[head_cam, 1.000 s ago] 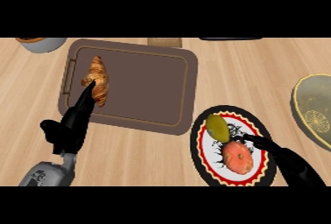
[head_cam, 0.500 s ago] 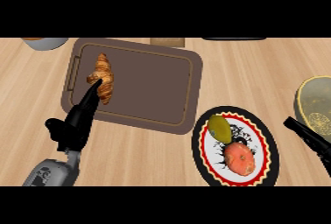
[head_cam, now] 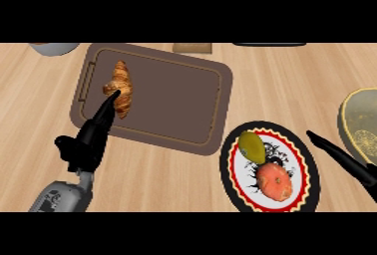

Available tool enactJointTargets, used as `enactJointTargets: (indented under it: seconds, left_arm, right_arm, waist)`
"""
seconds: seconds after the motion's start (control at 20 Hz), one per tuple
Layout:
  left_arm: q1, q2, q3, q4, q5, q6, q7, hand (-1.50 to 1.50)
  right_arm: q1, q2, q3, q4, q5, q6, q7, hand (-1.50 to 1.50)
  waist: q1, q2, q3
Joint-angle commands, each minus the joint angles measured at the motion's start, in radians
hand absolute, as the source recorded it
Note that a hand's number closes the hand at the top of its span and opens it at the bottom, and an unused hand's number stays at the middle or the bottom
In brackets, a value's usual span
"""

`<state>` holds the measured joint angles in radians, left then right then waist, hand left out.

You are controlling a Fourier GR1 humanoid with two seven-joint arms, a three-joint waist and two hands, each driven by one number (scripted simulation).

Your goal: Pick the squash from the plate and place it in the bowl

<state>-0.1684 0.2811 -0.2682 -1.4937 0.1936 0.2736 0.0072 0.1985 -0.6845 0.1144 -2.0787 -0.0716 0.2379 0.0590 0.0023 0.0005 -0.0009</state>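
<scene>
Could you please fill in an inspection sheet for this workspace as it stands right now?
Surface: light wooden counter.
Job's things: yellow-green squash lies on the red-rimmed plate; bowl at the right edge, partly cut off.
Clutter: orange fruit on the same plate; croissant on the brown cutting board.
Hands: left hand closed, fingers straight, pointing at the croissant; right hand open, between plate and bowl, holding nothing.
Cables: nothing seen.
Surroundings: cropped objects along the top edge, unidentifiable.

Even bright light; faint shadows
</scene>
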Motion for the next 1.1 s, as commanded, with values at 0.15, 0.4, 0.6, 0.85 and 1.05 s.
enactJointTargets:
  seconds: [0.15,0.4,0.6,0.85,1.05]
  left_arm:
    - [-0.036,-0.018,0.049,0.021,-0.02,-0.025,0.043,0.0]
    - [-0.013,-0.052,0.06,-0.005,-0.057,-0.04,0.037,0.0]
    - [-0.017,-0.048,0.119,0.06,-0.053,-0.092,-0.013,0.0]
    - [0.0,-0.075,0.103,-0.011,-0.09,-0.075,0.045,0.0]
    - [0.053,-0.109,0.08,-0.059,-0.131,-0.078,0.06,0.0]
  right_arm:
    - [-0.081,0.016,0.025,0.052,0.042,0.107,0.139,-1.5]
    - [-0.045,0.089,0.041,0.187,0.161,0.16,-0.042,-1.5]
    - [0.021,0.122,-0.008,0.146,0.148,0.188,-0.066,-1.5]
    - [-0.005,0.182,-0.039,0.193,0.082,0.249,-0.103,-1.5]
    - [-0.008,0.195,-0.111,0.17,0.037,0.315,-0.065,-1.5]
  waist:
    - [-0.003,-0.001,0.001]
    - [-0.004,-0.001,0.001]
    - [-0.009,-0.001,0.001]
    - [-0.006,-0.001,0.001]
    - [-0.005,-0.001,0.001]
